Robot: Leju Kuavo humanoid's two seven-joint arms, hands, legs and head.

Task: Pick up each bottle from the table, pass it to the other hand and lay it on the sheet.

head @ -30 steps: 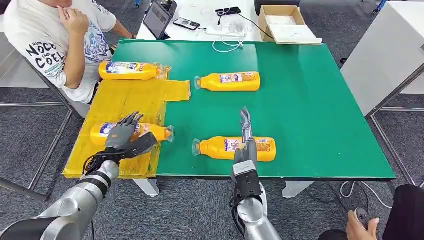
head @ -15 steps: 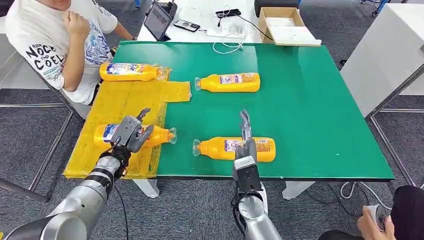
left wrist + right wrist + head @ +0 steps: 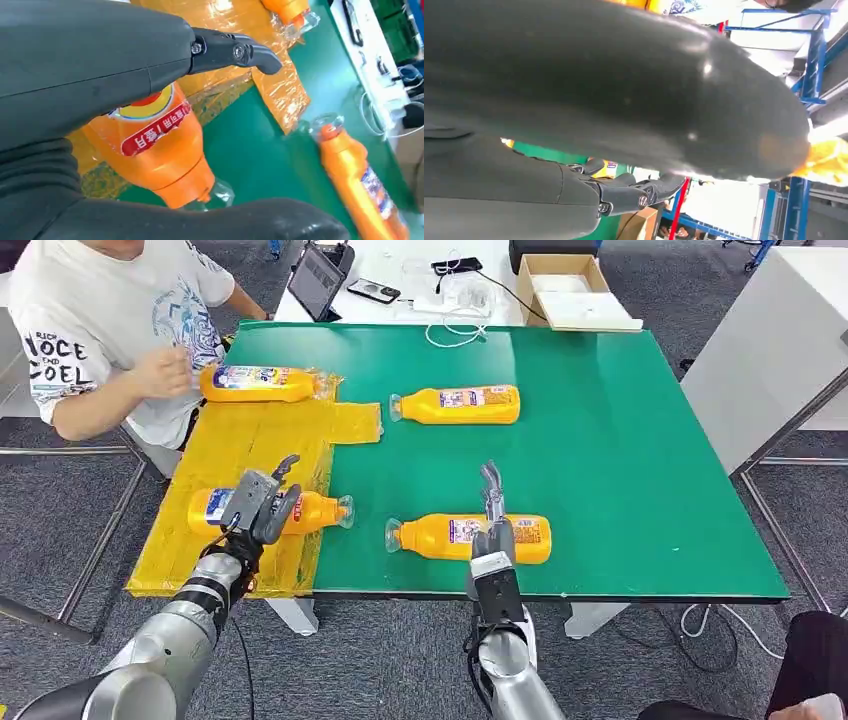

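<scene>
Four orange bottles lie on their sides. One bottle (image 3: 258,382) rests at the far end of the yellow sheet (image 3: 250,440). A second bottle (image 3: 315,509) (image 3: 160,150) lies on the sheet's near part, and my left hand (image 3: 262,505) (image 3: 90,65) stands over it with thumb and fingers spread to either side. A third bottle (image 3: 458,404) lies mid-table on the green top (image 3: 620,440). The nearest bottle (image 3: 440,537) lies by the front edge; my right hand (image 3: 490,515) (image 3: 599,90) stands edge-up across it, fingers straight and pointing forward, holding nothing.
A person (image 3: 100,330) sits at the table's far left corner, one arm near the sheet. Behind the green table are a tablet (image 3: 318,280), a phone (image 3: 372,287), cables (image 3: 455,315) and a cardboard box (image 3: 575,285). A white cabinet (image 3: 780,340) stands to the right.
My left hand turned from lying flat over the sheet's near bottle to standing on edge, and that bottle slid slightly right. The person lowered an arm. My right hand barely moved.
</scene>
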